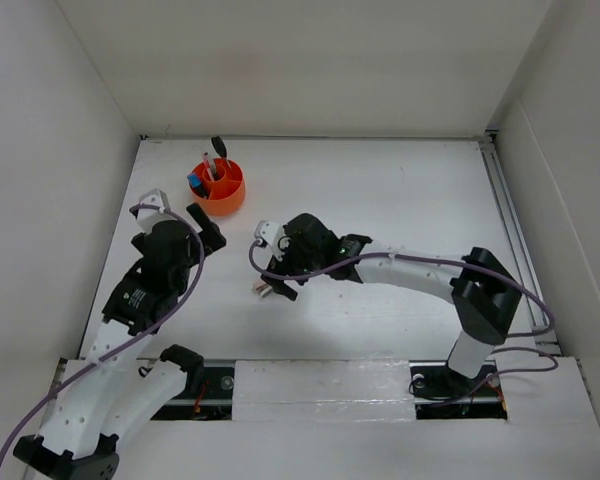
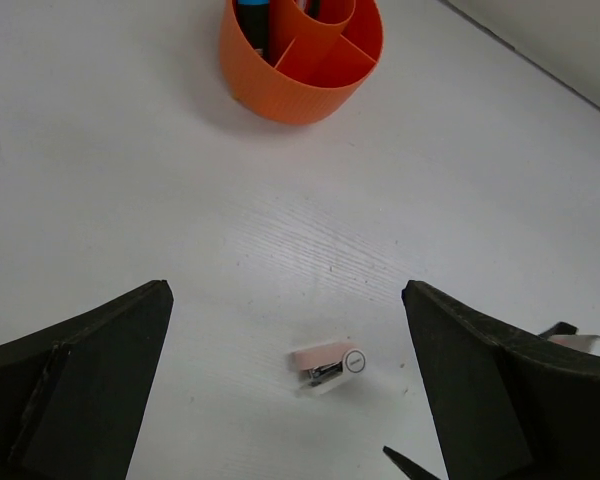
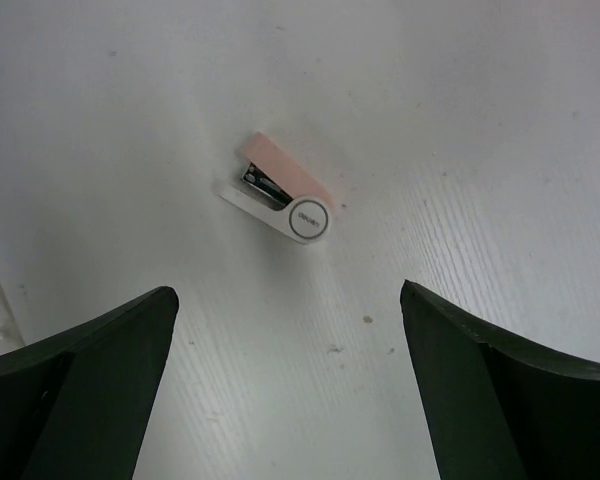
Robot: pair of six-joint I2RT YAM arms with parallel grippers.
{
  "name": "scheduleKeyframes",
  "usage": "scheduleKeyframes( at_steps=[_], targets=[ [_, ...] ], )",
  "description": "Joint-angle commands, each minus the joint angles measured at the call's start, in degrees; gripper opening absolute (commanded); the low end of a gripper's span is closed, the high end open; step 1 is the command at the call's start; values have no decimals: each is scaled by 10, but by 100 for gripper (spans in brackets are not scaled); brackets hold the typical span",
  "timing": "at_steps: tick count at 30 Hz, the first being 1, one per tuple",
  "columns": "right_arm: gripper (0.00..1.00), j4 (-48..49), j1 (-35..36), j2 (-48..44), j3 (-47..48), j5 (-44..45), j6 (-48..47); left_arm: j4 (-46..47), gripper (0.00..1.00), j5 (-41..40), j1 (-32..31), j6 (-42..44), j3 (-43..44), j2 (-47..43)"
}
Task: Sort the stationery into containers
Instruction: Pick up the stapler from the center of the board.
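Observation:
The small beige-silver stapler (image 3: 285, 200) lies on its side on the white table, alone, just ahead of my right gripper (image 3: 288, 295), which is open and empty above it. It also shows in the left wrist view (image 2: 330, 365) and faintly in the top view (image 1: 266, 291) by my right gripper (image 1: 272, 278). My left gripper (image 2: 285, 295) is open and empty, between the stapler and the orange tub (image 2: 300, 70). The tub (image 1: 218, 190) holds a blue-capped highlighter (image 1: 194, 183), a slim pen (image 1: 208, 163) and black-handled scissors (image 1: 218, 146) standing upright.
White walls enclose the table on the left, back and right. The right arm (image 1: 420, 272) stretches across the middle of the table. A tip of the right gripper (image 2: 410, 465) shows at the bottom of the left wrist view.

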Motion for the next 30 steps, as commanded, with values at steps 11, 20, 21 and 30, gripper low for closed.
scheduleKeyframes(
  at_steps=[11, 20, 21, 30],
  targets=[
    [93, -91, -63, 115, 153, -247, -163, -16, 100, -87, 1, -58, 7, -94],
    [93, -131, -70, 189, 201, -261, -182, -9, 100, -62, 1, -39, 7, -63],
    [93, -115, -70, 189, 196, -261, -182, -4, 100, -57, 1, -39, 7, -63],
    [93, -30, -76, 205, 154, -261, -158, 13, 100, -33, 1, -23, 2, -68]
  ],
)
